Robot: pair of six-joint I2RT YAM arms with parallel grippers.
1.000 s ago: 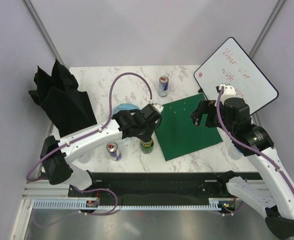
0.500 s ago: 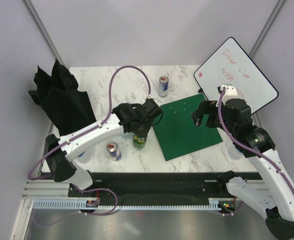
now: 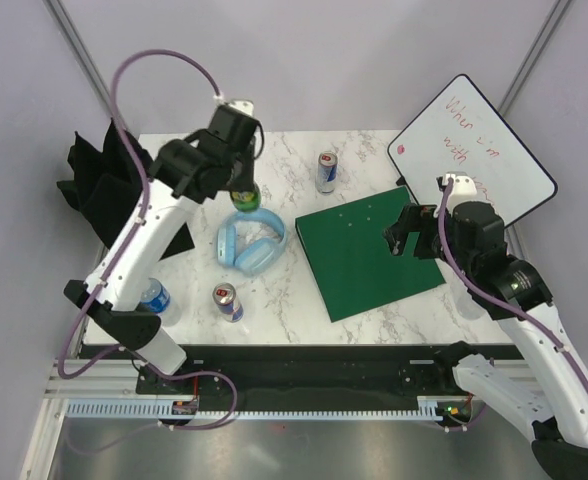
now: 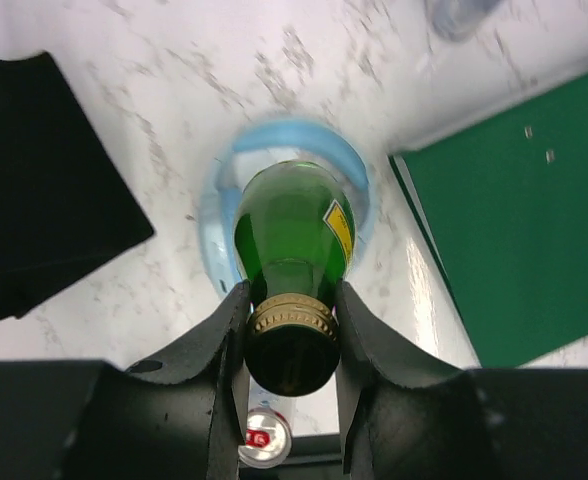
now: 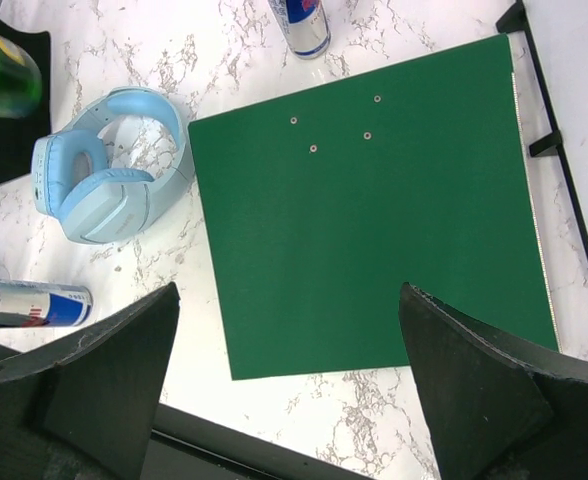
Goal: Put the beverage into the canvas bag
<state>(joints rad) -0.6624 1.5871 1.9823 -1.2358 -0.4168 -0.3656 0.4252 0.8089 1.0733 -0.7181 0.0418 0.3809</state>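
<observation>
I see white marble table (image 3: 274,160). Black canvas bag (image 3: 124,205) slumped at left side. Light blue headphones (image 3: 251,243) flat near centre, just left of green board (image 3: 369,250). Upright far can (image 3: 326,172) beyond board. My near can (image 3: 228,301) by front edge, plastic bottle (image 3: 156,298) to its left. Tilted whiteboard (image 3: 471,150) propped at far right corner.

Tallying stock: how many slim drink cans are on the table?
2: the far can beyond the green board, the near can by the front edge; the bag may hide more.
</observation>
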